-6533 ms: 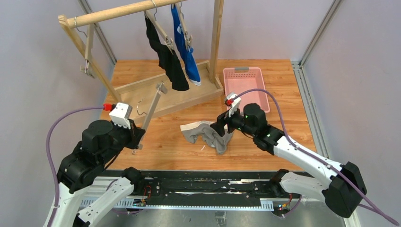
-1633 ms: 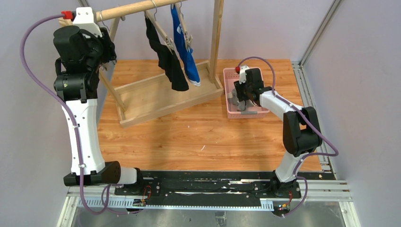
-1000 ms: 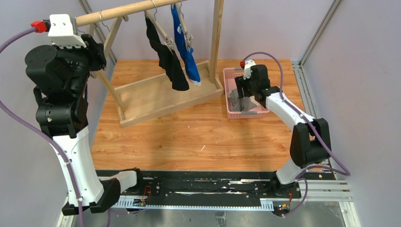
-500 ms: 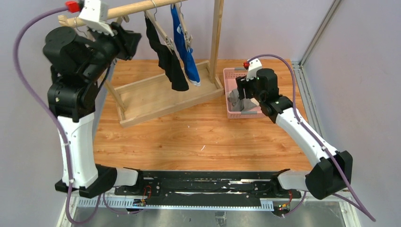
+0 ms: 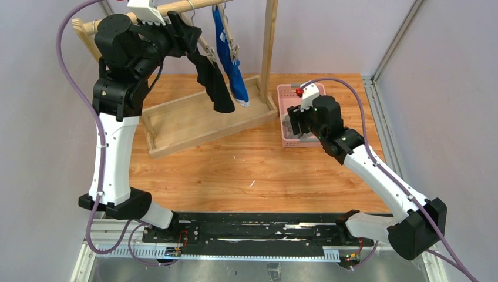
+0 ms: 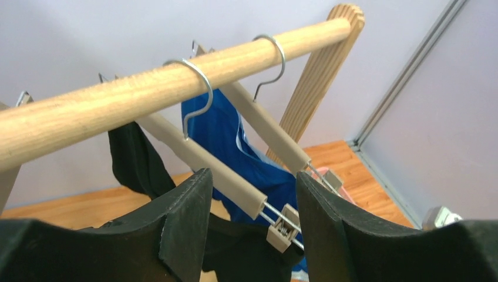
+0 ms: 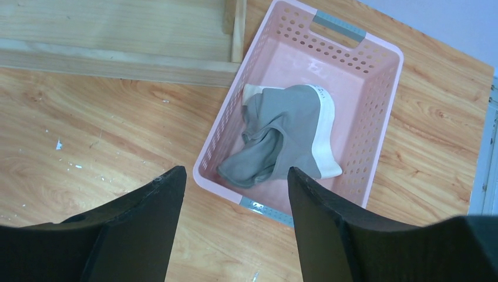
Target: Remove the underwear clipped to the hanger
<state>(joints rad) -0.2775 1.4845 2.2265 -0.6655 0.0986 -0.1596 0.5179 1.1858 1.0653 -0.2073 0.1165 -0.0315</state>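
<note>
We see a wooden table (image 5: 235,167) with a wooden rack (image 5: 269,41) standing at its far left, its rail (image 6: 117,97) running across the top. Our left arm (image 5: 111,147) reaches up to that rail. Our right arm (image 5: 376,170) stretches toward the pink basket (image 5: 293,88) just right of the rack. The black underwear (image 5: 214,88) and the blue underwear (image 5: 232,64) with white print hang side by side from the rail, each on its own hanger. The grey underwear (image 7: 282,132) lies crumpled inside the basket. The left gripper (image 6: 252,179) is up by the rail with its jaws apart. In its wrist view the near hanger (image 6: 199,161) and its clip (image 6: 281,230), over the black cloth, show between the fingers. Whether anything touches there, we cannot tell. The right gripper (image 7: 235,176) hangs above the basket's near rim, jaws spread wide and holding nothing.
</note>
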